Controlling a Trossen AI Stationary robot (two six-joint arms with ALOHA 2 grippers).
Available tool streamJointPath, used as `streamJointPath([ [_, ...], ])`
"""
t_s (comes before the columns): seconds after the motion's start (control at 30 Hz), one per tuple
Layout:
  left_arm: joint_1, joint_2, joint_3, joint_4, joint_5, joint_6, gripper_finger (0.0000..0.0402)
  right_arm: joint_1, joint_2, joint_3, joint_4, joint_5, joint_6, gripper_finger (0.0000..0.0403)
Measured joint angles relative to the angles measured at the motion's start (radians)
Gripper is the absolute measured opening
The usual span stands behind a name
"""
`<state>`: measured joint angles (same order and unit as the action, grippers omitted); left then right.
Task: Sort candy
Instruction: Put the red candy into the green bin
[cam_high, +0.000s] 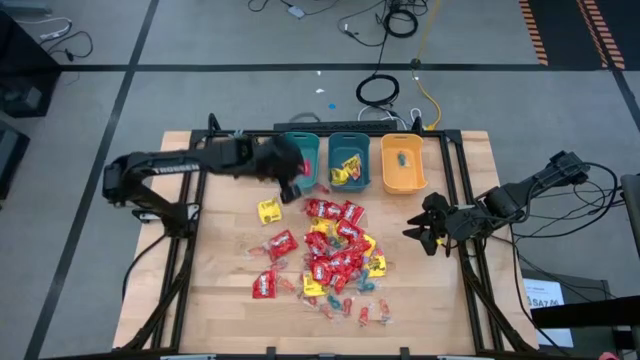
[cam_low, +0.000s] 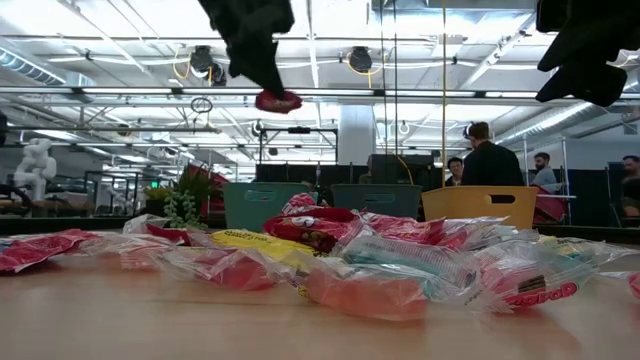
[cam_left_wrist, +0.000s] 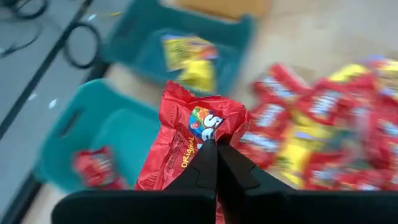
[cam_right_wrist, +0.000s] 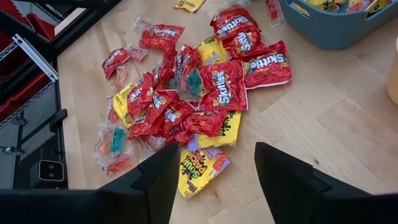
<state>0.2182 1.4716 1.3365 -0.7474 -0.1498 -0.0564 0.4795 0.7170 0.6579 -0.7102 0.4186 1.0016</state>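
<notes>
My left gripper (cam_high: 292, 187) is shut on a red candy packet (cam_left_wrist: 186, 137) and hangs above the table, beside the near rim of the left teal bin (cam_high: 300, 160). In the low view the packet (cam_low: 277, 100) shows high above the pile. The rest of the candy (cam_high: 335, 255) lies heaped on the table's middle: red packets, yellow packets and small twist-wrapped pieces. One yellow packet (cam_high: 269, 211) lies apart at the pile's left. My right gripper (cam_high: 425, 232) waits open by the table's right edge, with the pile ahead of its fingers (cam_right_wrist: 214, 155). My left gripper pinches the red packet between its two shut fingers (cam_left_wrist: 202, 168), on the packet's face close to one crimped end (cam_left_wrist: 214, 127). The fingers slant down from the table's left side. The packet is lifted clear of the table and sticks out past the fingertips.
Three bins stand in a row at the table's far side: the left teal bin (cam_left_wrist: 81, 137) holding a red packet (cam_left_wrist: 93, 168), the middle bin (cam_high: 349, 162) holding yellow packets, and an orange bin (cam_high: 402, 163) holding a small teal piece. People stand in the room beyond the table.
</notes>
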Motion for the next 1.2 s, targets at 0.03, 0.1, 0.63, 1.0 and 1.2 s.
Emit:
streamJointPath([
  [0.03, 0.034, 0.000, 0.000, 0.002, 0.005, 0.016, 0.0002, 0.000, 0.001, 0.000, 0.000, 0.000, 0.000, 0.0199],
  [0.1, 0.104, 0.001, 0.000, 0.005, 0.040, 0.055, 0.0002, 0.000, 0.001, 0.000, -0.002, 0.000, 0.000, 0.0199],
  [0.63, 0.405, 0.154, 0.000, 0.157, 0.287, 0.202, 0.0015, 0.000, 0.002, 0.000, -0.027, 0.002, 0.009, 0.0199],
  [1.0, 0.404, 0.171, 0.000, 0.165, 0.280, 0.248, 0.0100, 0.000, 0.002, 0.000, -0.021, 0.005, 0.038, 0.0199],
  [1.2, 0.404, 0.171, 0.000, 0.164, 0.269, 0.249, 0.0113, 0.000, 0.002, 0.000, -0.021, 0.005, 0.038, 0.0199],
])
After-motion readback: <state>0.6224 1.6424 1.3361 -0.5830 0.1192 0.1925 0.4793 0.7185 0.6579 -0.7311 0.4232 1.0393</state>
